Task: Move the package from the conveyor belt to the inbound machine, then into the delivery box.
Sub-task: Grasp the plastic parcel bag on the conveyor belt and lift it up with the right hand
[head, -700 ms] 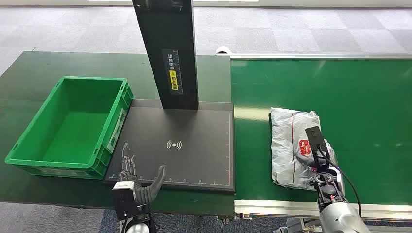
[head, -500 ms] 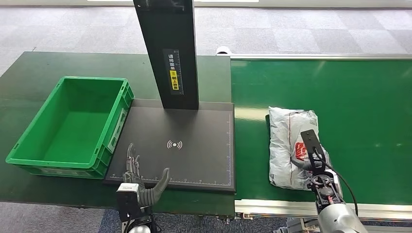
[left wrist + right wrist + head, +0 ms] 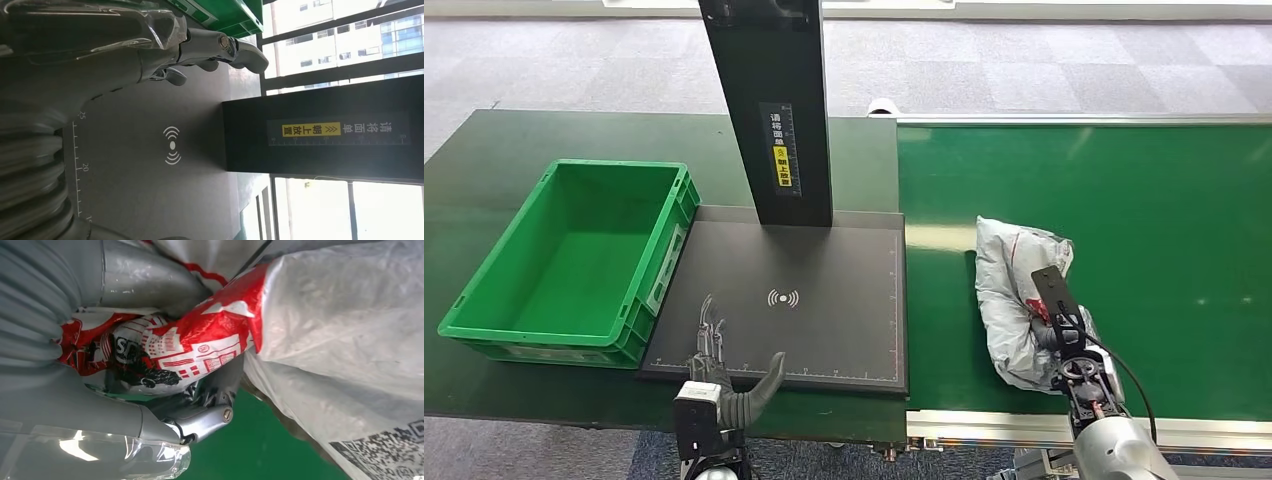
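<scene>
Head view: my right hand [image 3: 1064, 335] now squeezes the package [image 3: 1014, 290], which has bunched up on the conveyor belt [image 3: 1184, 220]. Next stop, the machine. My left hand [image 3: 724, 375] stays spread.

The package [image 3: 1014, 300], a crumpled grey-white plastic mailer with red print and a black code label, lies on the green conveyor belt [image 3: 1184, 240], its near end bunched between the thumb and fingers [image 3: 200, 415] of the right hand [image 3: 1064, 335], the rest stretching beyond the fingertips.
</scene>
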Tool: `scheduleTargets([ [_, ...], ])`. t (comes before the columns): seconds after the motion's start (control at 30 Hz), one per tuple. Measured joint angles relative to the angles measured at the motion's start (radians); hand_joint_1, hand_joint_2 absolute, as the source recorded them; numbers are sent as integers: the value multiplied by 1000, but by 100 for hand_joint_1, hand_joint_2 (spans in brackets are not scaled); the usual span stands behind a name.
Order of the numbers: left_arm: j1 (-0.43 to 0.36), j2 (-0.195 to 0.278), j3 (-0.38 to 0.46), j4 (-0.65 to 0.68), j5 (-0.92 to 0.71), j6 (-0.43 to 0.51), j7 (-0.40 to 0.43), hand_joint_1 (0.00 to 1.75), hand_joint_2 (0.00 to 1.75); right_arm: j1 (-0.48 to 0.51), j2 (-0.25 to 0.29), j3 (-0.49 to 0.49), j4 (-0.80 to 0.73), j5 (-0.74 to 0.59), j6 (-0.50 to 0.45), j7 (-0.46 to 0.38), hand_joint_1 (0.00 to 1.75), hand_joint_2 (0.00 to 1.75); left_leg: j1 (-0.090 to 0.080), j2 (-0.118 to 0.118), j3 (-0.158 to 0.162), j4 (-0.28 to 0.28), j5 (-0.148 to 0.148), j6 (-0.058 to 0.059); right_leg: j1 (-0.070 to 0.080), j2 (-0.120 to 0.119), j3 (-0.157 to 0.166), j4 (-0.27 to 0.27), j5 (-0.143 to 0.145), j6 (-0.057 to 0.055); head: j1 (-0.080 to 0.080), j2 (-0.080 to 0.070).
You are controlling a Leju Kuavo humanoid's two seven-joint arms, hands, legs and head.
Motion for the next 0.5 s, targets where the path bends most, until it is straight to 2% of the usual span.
scheduleTargets([
  [0.1, -3, 3, -2, -2, -10, -18, 0, 0, 175, -4, 3, -2, 0, 2, 10, -9, 175, 175, 0, 0, 0, 0, 0, 0, 0, 0, 1, 0, 0, 0, 0, 0],
  [0.17, -17, 11, -13, -4, -42, 2, 0, 0, 175, -7, 14, -9, 0, 9, 10, -35, 175, 175, 0, 1, 0, 0, 0, 0, 0, 1, 1, 0, 1, 0, 0, 0],
  [0.27, -67, 20, -31, -7, -74, 34, 0, 0, 175, -14, 51, -17, 1, 25, -47, -108, 175, 175, 0, 1, -2, 0, 2, 0, 0, 1, -1, 0, 2, -1, 0, 0],
  [0.33, -111, 22, -27, -9, -73, 34, 0, 0, 175, -22, 89, -20, 0, 31, -133, -191, 175, 175, 0, 0, -4, 0, 4, -1, 0, 1, -3, 1, 3, -2, 0, 0],
  [0.5, -232, 39, 24, -2, -114, 36, 0, 0, 175, -82, 199, -17, -59, -3, -390, -486, 175, 175, 1, -1, -7, 0, 6, -2, 2, 0, -7, 2, 4, -3, 0, 0],
])
